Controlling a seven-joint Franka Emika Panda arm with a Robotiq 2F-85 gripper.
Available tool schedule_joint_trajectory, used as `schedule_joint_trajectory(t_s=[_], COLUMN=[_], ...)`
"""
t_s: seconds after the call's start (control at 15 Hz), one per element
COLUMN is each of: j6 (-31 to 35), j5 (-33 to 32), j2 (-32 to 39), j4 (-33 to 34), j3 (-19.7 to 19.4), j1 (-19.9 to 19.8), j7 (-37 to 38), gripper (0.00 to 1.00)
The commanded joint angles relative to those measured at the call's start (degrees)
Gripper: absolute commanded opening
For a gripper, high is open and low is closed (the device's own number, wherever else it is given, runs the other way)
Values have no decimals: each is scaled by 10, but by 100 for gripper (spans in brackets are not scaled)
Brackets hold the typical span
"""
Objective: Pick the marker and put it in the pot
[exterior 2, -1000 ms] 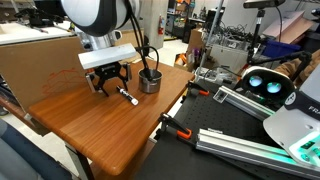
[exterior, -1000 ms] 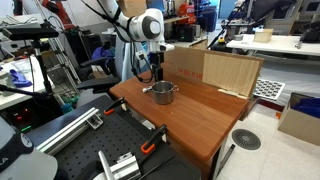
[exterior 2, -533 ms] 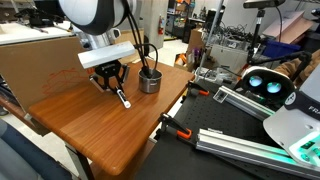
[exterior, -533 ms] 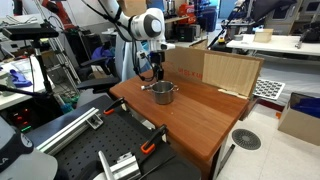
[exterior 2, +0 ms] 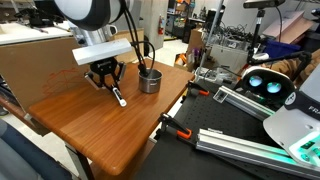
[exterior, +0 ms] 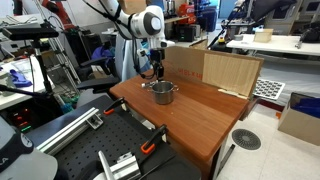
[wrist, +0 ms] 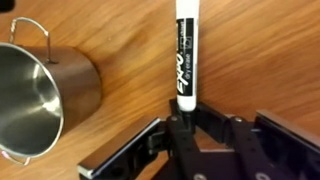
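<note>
The end effector (exterior 2: 108, 84) is pinching the marker (exterior 2: 119, 96) by its dark end, with its fingers pressing in from both sides. The wrist view is showing this plainly: the end effector (wrist: 185, 128) is clamping the dark end while the white barrel of the marker (wrist: 184, 50) is sticking out beyond the fingertips. Gripping at one end is leaving most of the barrel free, which should be letting it go into the pot (exterior 2: 149, 80) tip first. The marker is hanging tilted over the middle of the counter (exterior 2: 95, 135); whether its lower tip is touching the wood I cannot tell. The pot is standing upright and open near the marker, on the side toward a corner of the counter, with nothing lying between the two. The task is looking about half done: the grasp is made, the drop not yet. The next move is calling for enough height to carry the tip over the rim, since a low pass is risking a knock that shoves the light pot toward the counter's edge.
</note>
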Motion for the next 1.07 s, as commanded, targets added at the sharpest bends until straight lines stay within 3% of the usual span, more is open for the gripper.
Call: schedule_joint_trajectory(t_s=[0.0, 0.33, 0.6, 1.0], j6=[15, 57, 140, 273], j5=[8, -11, -51, -222], j2=[-42, -132, -213, -278], j4=[-22, -82, -169, -271], j3=[12, 9, -10, -72], j1=[-6, -4, -5, -10], j7=[-10, 0, 32, 185], gripper=[6, 6, 6, 6])
